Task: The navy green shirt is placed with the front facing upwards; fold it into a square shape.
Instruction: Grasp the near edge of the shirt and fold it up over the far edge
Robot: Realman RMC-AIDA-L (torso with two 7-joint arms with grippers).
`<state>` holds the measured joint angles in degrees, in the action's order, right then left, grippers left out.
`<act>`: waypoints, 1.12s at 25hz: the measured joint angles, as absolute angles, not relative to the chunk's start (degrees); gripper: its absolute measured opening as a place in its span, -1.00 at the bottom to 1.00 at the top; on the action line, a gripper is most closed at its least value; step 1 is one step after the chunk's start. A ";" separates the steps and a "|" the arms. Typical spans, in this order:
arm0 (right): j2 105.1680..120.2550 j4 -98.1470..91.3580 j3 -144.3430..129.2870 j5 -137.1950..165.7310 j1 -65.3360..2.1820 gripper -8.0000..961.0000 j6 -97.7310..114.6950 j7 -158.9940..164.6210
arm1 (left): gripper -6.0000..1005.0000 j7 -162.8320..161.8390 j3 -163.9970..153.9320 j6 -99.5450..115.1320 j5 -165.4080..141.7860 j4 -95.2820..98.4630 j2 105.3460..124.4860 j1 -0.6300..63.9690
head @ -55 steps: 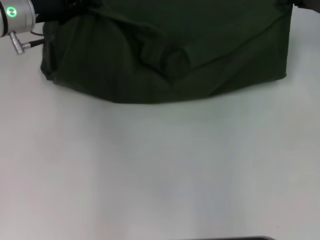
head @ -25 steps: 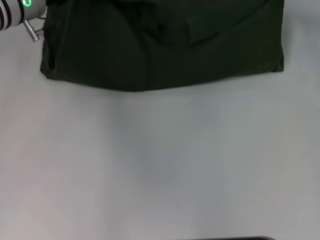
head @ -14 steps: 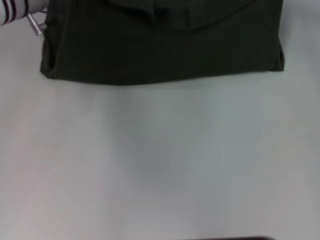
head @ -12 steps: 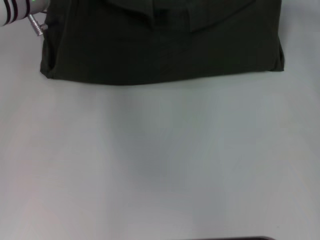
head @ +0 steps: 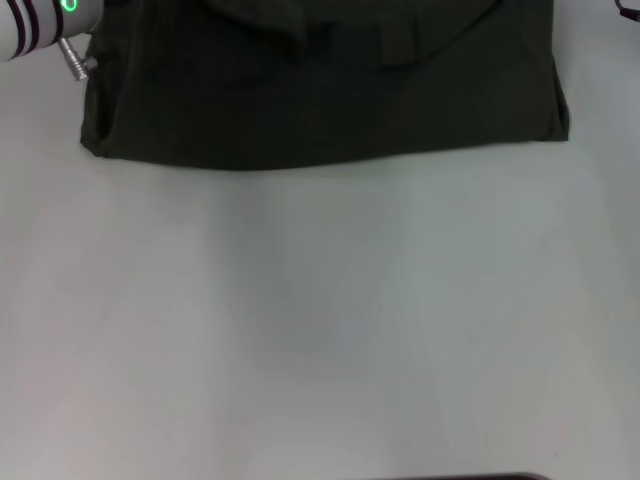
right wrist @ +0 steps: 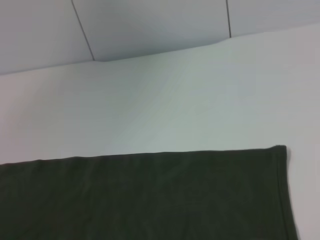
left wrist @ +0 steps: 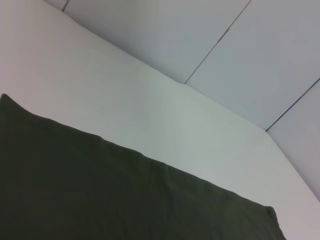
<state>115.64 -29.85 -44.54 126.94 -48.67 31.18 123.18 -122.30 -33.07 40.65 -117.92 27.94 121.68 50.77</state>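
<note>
The navy green shirt (head: 320,90) lies folded at the far side of the white table (head: 320,320), its plain green side up and its near edge running almost straight across. A raised fold crosses its top middle. Only the left arm's silver wrist (head: 45,25), with a green light on it, shows at the far left corner beside the shirt; its fingers are out of frame. The right gripper does not show in the head view. The left wrist view shows the shirt (left wrist: 100,195) as a flat dark sheet, and so does the right wrist view, with the shirt (right wrist: 140,195) ending in a hemmed edge.
Bare white tabletop fills the near half of the head view. A dark strip (head: 460,477) shows at the bottom edge. Pale wall panels (left wrist: 225,45) stand behind the table's far edge.
The shirt's near edge has been drawn away from me and flattened from a bulging curve into a straight line. The left wrist has shifted a little at the far left corner.
</note>
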 joint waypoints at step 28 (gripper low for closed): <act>114.56 -36.58 -51.82 138.23 -45.09 0.06 44.84 139.54 | 0.04 -124.39 -35.52 44.69 -117.94 27.67 121.09 49.10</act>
<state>114.56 -36.58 -51.82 138.23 -45.09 44.84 139.54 -124.39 -35.52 44.69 -117.94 27.67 121.09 49.10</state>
